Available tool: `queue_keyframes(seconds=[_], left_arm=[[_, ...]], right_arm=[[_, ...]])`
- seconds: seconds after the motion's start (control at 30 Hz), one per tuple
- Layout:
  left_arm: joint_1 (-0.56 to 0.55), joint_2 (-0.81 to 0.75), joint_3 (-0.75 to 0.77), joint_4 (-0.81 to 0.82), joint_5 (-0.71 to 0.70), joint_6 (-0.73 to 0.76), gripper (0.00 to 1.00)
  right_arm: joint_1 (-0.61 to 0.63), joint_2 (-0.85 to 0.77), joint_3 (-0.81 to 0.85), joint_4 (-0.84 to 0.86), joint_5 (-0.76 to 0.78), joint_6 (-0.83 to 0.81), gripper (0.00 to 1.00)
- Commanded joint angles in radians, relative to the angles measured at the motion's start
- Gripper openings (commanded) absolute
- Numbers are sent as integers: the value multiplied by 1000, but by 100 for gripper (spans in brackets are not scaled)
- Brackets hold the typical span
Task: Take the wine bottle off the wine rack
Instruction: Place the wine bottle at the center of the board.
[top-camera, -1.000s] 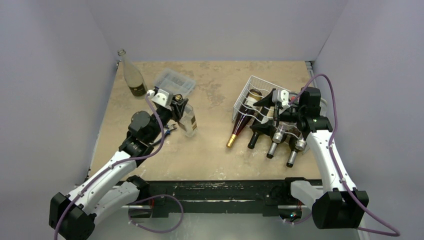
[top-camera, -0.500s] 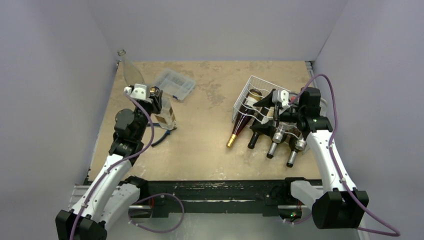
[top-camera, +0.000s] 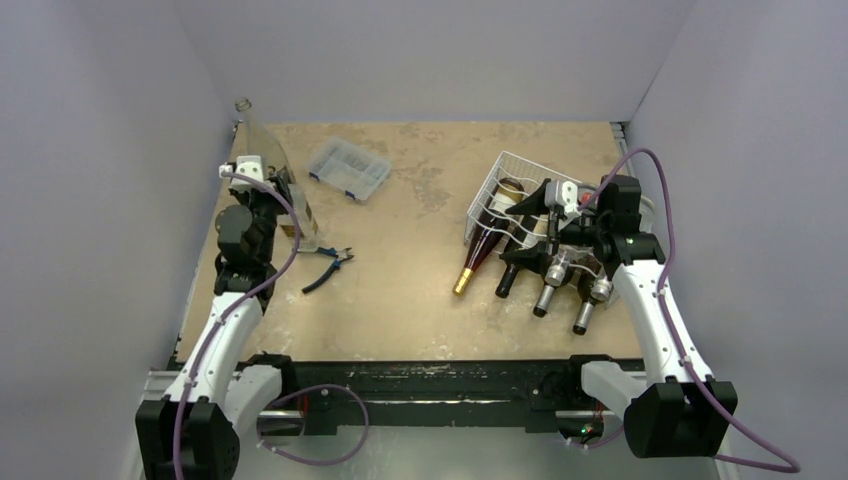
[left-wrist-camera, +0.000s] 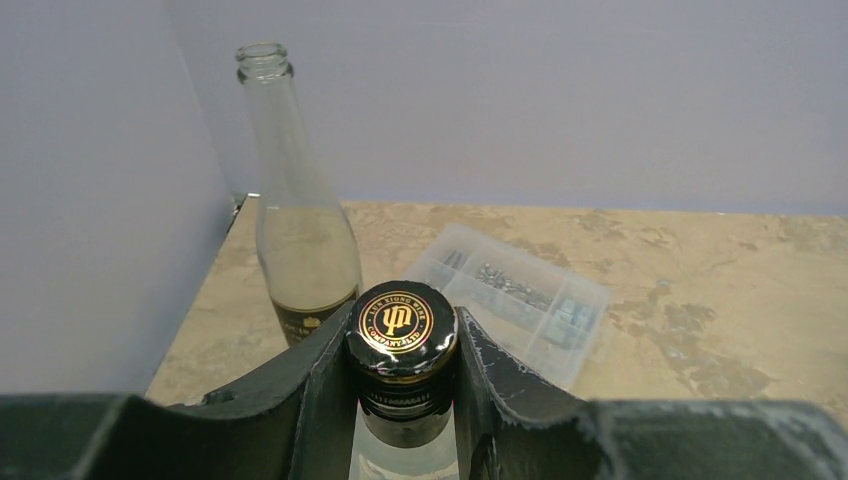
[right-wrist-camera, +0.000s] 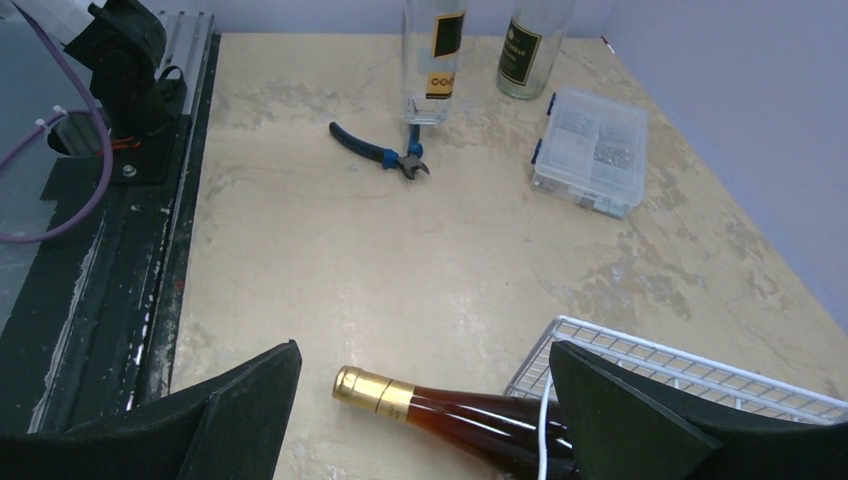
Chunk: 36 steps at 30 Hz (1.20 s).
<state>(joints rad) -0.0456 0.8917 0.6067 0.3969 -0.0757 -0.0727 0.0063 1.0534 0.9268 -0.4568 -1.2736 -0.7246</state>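
On the right of the bench (top-camera: 400, 300) sits the wine rack (top-camera: 497, 178), several bottles (top-camera: 545, 285) in its cradles; the right gripper (right-wrist-camera: 422, 360) hangs spread wide above an amber bottle (right-wrist-camera: 470, 415); far left, well apart from the rack, the wine bottle (right-wrist-camera: 433, 70) is held upright, just above the bench, beside an empty bottle (left-wrist-camera: 295, 230); the left gripper (left-wrist-camera: 403, 345) pinches the wine bottle's neck below the black cap (left-wrist-camera: 402, 318).

The wine rack (top-camera: 500, 170) sits on the right half of the worktop (top-camera: 400, 310), with racked bottles (top-camera: 485, 245) lying in it. Left of the rack, level with its back, lies a compartment box (top-camera: 348, 168). Farther left is a wine bottle (left-wrist-camera: 402, 335) held just above the worktop, and farther left and back an open bottle (left-wrist-camera: 303, 250). Pliers (right-wrist-camera: 375, 147) lie left of the rack's front.
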Motion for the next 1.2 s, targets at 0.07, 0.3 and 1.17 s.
queue_keyframes(seconds=[0.07,0.3,1.17], left_arm=[[81,53,16,336,-21,-29,0],[152,164,63,377,4,-32,0],[314,414,296,370,109,-90,0]], right_arm=[[-3,-9,-2,-12,-8,-13,99],[-3,-7,-2,-14,0,-13,99],[-3,0,-8,-11,16,-13,99]])
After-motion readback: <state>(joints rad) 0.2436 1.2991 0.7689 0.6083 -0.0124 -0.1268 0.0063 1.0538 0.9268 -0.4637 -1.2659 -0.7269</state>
